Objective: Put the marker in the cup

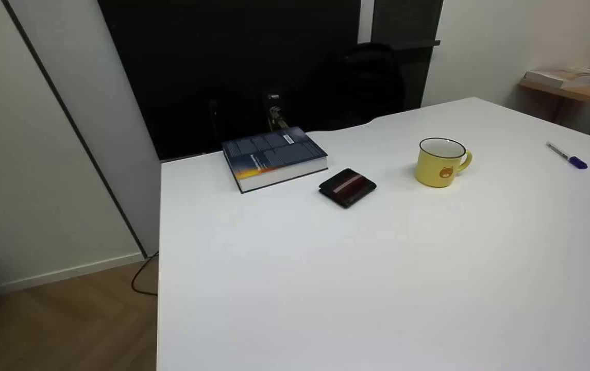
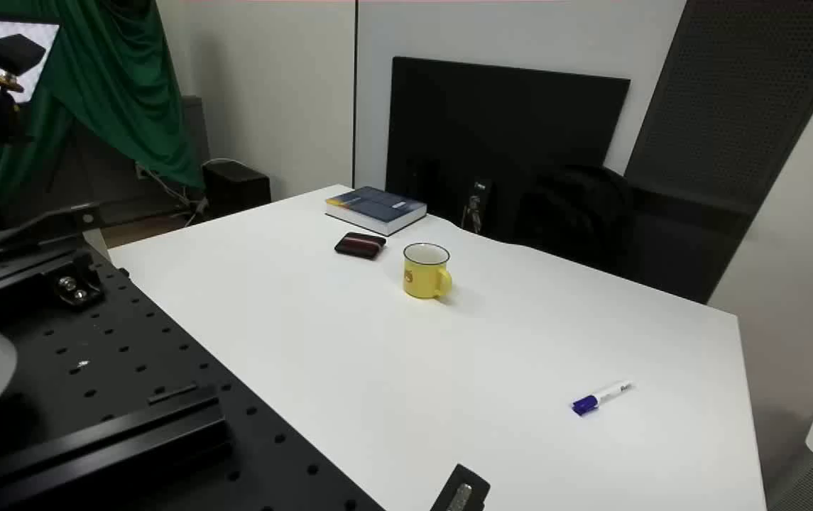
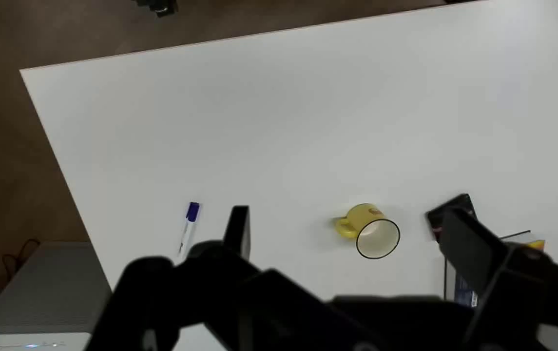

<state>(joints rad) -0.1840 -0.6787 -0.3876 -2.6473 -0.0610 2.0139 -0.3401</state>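
Observation:
The marker is a thin pen with a white barrel and a blue cap. It lies on the white table in both exterior views [image 1: 567, 155] [image 2: 603, 397] and at the left in the wrist view [image 3: 189, 226], partly hidden by the gripper. The yellow cup has a dark rim and a side handle. It stands upright in both exterior views [image 1: 433, 169] [image 2: 423, 275], and its inside looks empty in the wrist view [image 3: 364, 217]. My gripper [image 3: 347, 209] is open with nothing between its fingers, high above the table. It is not clearly seen in the exterior views.
A dark wallet [image 1: 347, 188] [image 2: 360, 245] lies near the cup, with a thick blue book [image 1: 276, 154] [image 2: 375, 209] beyond it. A black perforated mounting board [image 2: 165, 383] borders the white table [image 1: 325, 288]. A small black part [image 2: 461, 490] sticks up at the table's near edge.

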